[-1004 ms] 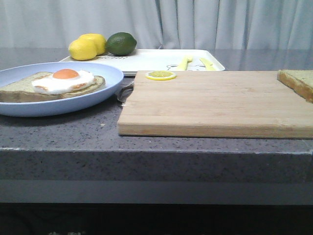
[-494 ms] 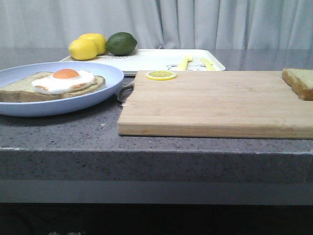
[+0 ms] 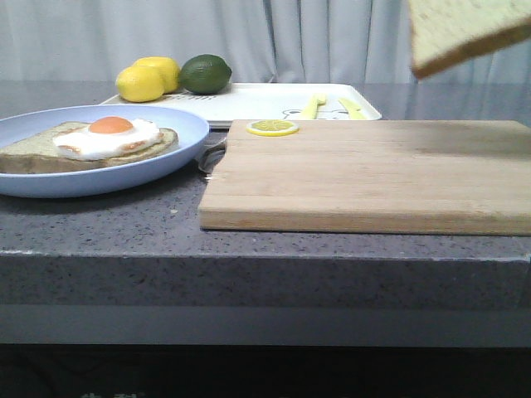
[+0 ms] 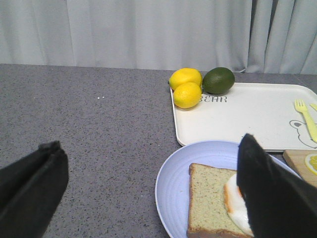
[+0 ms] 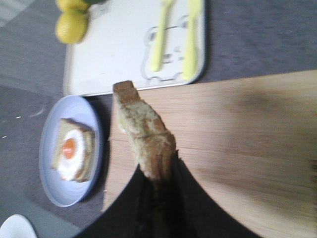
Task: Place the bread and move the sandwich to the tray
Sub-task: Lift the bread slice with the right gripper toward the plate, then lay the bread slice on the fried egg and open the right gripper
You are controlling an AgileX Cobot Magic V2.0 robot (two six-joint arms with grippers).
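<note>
The bread hangs in the air at the top right of the front view, above the wooden cutting board. My right gripper is shut on the bread, seen edge-on in the right wrist view. A bread slice with a fried egg lies on the pale blue plate at the left; it also shows in the left wrist view and the right wrist view. My left gripper is open to the left of the plate. The white tray stands behind the board.
Two lemons and an avocado sit at the tray's left end. A yellow fork and knife lie on the tray. A lemon slice lies on the board's far left corner. The counter edge runs along the front.
The bread slice has risen from the board's right end into the air at the top right. The plate, egg slice and tray have not moved.
</note>
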